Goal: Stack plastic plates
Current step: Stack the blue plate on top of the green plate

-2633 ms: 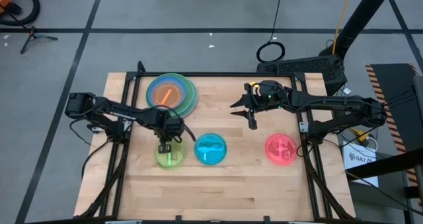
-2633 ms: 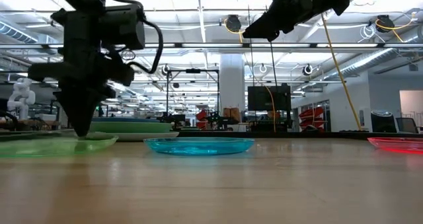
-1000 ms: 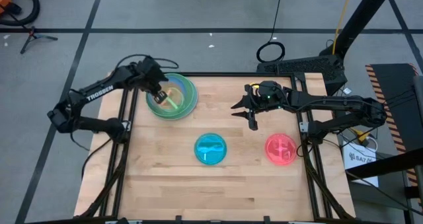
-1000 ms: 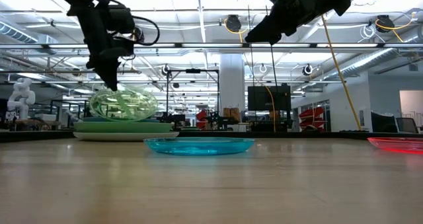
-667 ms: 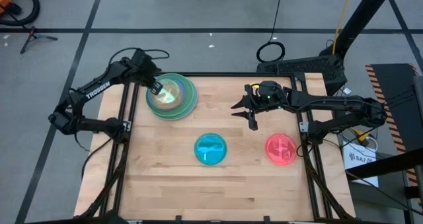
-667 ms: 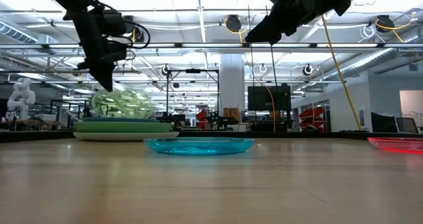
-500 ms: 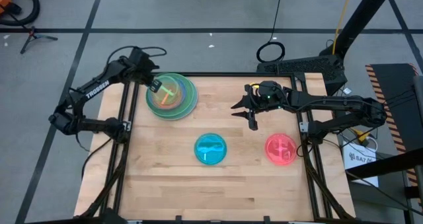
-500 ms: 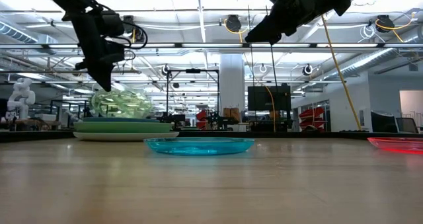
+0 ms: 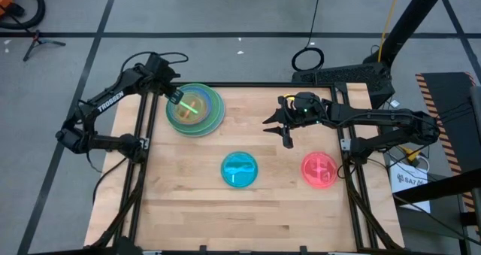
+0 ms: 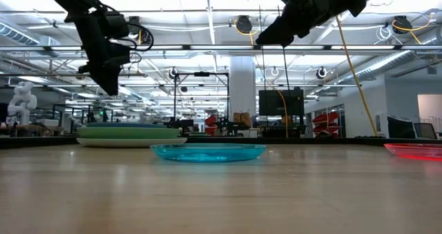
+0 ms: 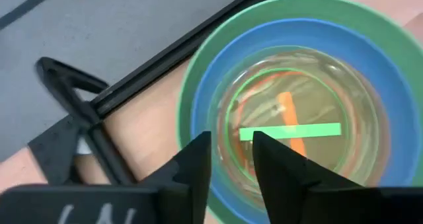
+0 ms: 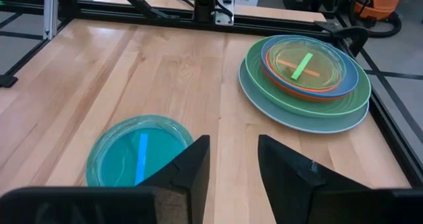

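1. Overhead, the left arm reached from the table's nine o'clock side up toward eleven o'clock, its elbow bent out past the table edge.
2. The left gripper [image 9: 174,95] hung just above the near rim of the stack of plates [image 9: 197,109], fingers parted with nothing between them.
3. The lime plate [image 11: 291,128] lay flat on top of the stack, inside the blue and green rims.
4. The right arm stretched in from three o'clock, level and raised above the wood.
5. The right gripper [image 9: 276,126] hovered near one o'clock, its fingers apart and empty.
6. The cyan plate [image 9: 240,169] sat alone near the table's centre, toward six o'clock.
7. The pink plate [image 9: 320,169] lay toward four o'clock, well apart from the cyan one.
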Controlling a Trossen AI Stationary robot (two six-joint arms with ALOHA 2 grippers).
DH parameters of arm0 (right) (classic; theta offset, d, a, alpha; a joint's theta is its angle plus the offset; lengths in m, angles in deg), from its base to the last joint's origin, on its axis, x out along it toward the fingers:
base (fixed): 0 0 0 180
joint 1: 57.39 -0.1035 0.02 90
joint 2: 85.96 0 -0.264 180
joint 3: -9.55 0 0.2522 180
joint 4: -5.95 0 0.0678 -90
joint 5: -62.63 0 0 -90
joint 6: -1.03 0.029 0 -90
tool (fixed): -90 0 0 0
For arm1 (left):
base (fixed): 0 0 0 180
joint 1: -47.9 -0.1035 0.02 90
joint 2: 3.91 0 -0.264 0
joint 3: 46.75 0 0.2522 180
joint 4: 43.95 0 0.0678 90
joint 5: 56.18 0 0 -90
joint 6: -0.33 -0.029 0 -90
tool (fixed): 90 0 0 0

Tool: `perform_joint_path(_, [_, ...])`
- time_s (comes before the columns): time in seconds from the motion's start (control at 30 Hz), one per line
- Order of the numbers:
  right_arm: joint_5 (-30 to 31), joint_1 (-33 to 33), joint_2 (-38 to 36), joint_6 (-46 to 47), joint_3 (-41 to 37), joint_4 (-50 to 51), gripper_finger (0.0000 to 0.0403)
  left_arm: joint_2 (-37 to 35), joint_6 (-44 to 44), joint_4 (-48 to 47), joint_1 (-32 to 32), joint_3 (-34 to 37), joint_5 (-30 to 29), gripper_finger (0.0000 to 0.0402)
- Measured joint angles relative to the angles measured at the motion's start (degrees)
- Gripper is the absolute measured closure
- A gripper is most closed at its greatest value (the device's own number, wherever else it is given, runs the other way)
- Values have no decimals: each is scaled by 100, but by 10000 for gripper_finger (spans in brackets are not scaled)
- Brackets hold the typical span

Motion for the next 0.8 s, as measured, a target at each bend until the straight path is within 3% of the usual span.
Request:
perform_joint_path(0.23, [476, 3, 254, 233, 0, -45, 282, -11, 305, 615, 753, 91, 1074, 277])
perform_joint_path(0.43, [1241, 4, 645, 946, 0, -123, 282, -17, 305, 1809, 1997, 321, 1095, 277])
perform_joint_path(0.63, [1214, -53, 1279, 2094, 0, -328, 282, -17, 151, 2575, 3082, 474, 864, 277])
perform_joint_path(0.8, [1200, -290, 1977, 2461, -2, -641, 282, -81, 6, 3125, 3694, 474, 665, 277])
